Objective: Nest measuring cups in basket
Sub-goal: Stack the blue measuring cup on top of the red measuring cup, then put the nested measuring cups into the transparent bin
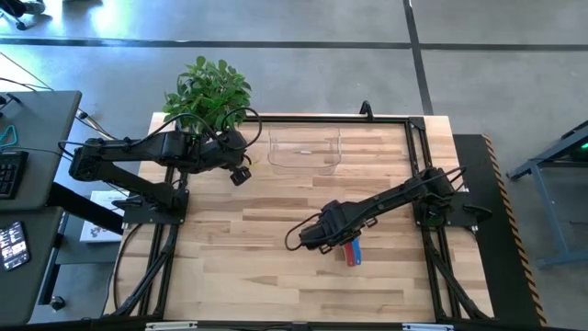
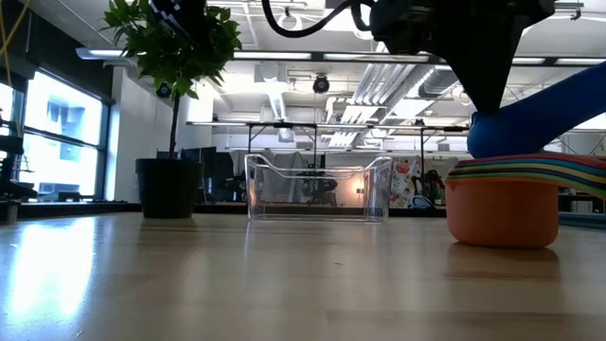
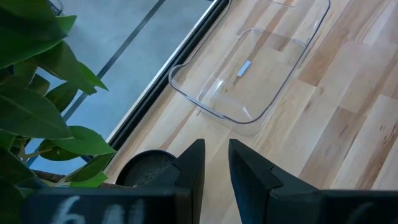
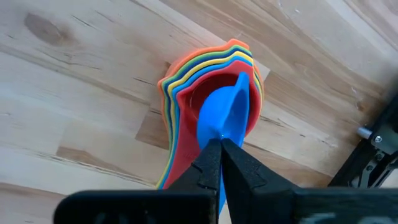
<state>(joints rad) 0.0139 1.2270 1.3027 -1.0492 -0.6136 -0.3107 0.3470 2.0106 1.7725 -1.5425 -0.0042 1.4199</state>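
Several measuring cups [image 4: 180, 81] sit nested in one stack, orange outermost, on the table's near right part [image 1: 352, 253]; in the low view the orange cup [image 2: 502, 210] rests on its base. My right gripper [image 4: 221, 142] hangs over the stack and is shut on a blue cup [image 4: 225, 112]. The clear basket [image 1: 305, 152] stands on the far middle of the table, with nothing in it. My left gripper [image 1: 241, 175] hovers left of the basket near the plant, open by a narrow gap [image 3: 216, 163] and holding nothing. My right gripper pinches the blue cup between its two fingers at the narrow part [image 4: 221, 132] next to the bowl, coming from above. The blue cup [image 2: 516, 128] is tilted, its bowl down in the top of the stack and its long end rising.
A potted plant [image 1: 207, 92] in a dark round pot [image 2: 169, 188] stands at the table's far left corner, beside my left gripper. Black frame rails [image 1: 418, 165] run along the table's edges. Bare wood [image 1: 248, 267] lies between the stack and the basket.
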